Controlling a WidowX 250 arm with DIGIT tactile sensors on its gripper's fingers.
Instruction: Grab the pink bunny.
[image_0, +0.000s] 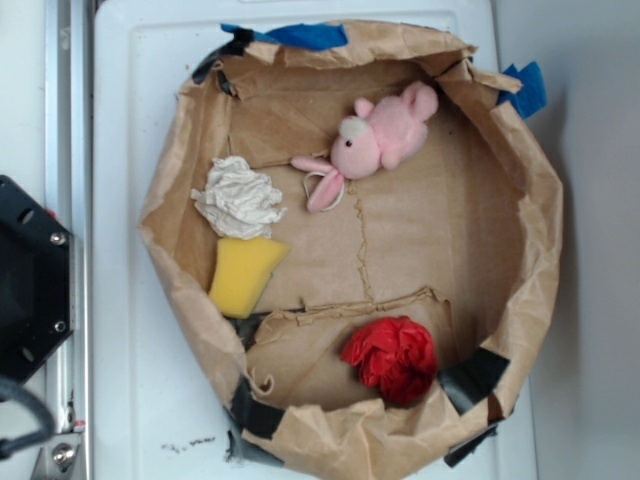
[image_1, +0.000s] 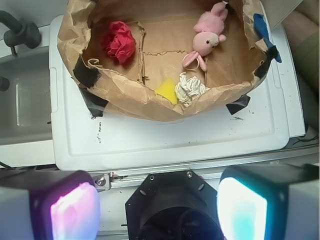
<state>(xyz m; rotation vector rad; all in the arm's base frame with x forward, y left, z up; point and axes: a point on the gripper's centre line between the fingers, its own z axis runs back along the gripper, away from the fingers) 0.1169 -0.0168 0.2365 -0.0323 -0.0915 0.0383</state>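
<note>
The pink bunny (image_0: 383, 140) lies inside the brown paper bin (image_0: 535, 250) at its upper middle, one long ear stretched toward the white paper ball. From the wrist camera the pink bunny (image_1: 208, 35) is far off at the upper right of the bin. My gripper (image_1: 159, 205) is open, its two glowing pads wide apart with nothing between them, and it hangs high over the robot's black base, well short of the bin. In the exterior view the gripper is out of frame.
Also in the bin are a white wadded paper ball (image_0: 240, 197), a yellow sponge (image_0: 243, 272) and a red wadded ball (image_0: 393, 358). The bin stands on a white tray (image_0: 120, 150). The black robot base (image_0: 30, 280) is at the left edge.
</note>
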